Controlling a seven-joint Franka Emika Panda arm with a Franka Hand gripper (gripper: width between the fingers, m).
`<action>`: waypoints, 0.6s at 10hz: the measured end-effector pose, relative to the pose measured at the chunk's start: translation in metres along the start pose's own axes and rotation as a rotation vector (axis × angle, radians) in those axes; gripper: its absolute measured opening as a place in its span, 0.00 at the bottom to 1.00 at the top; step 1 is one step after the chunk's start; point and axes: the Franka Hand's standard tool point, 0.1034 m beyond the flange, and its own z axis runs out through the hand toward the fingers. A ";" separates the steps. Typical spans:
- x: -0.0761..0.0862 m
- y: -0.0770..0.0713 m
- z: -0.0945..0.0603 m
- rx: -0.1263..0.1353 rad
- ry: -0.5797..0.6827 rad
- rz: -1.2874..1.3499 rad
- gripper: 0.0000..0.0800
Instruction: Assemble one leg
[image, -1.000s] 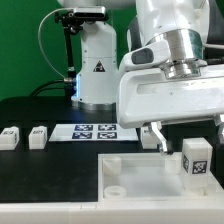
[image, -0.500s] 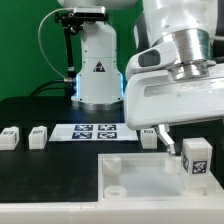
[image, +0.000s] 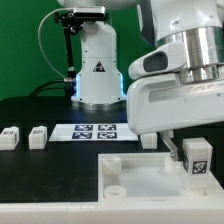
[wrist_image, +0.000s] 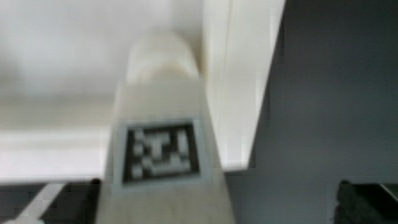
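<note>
One leg (image: 197, 162), a small white post with a black-and-white tag, stands upright on the large white tray-like part (image: 135, 170) near the exterior view's right edge. My gripper (image: 198, 143) hangs directly over it, with one finger (image: 172, 149) just to the leg's left and the other out of frame. In the wrist view the leg (wrist_image: 164, 140) takes up only the left half of the space between the two dark fingertips of my gripper (wrist_image: 210, 205). The jaws are open, with a gap on one side of the leg. Whether the other finger touches it is unclear.
Two more legs (image: 10, 137) (image: 38, 136) lie on the black table at the exterior view's left. A third (image: 150, 139) lies behind the tray, partly hidden. The marker board (image: 95, 130) lies at the back centre before the white robot base (image: 98, 70).
My gripper has moved toward the exterior view's right, so that its fingers now straddle the upright leg. The leg and the tray have not moved.
</note>
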 end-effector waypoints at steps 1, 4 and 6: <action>-0.001 0.006 0.000 0.004 -0.075 0.005 0.81; 0.003 0.011 0.000 0.008 -0.135 0.058 0.81; 0.003 0.012 0.000 0.007 -0.135 0.063 0.61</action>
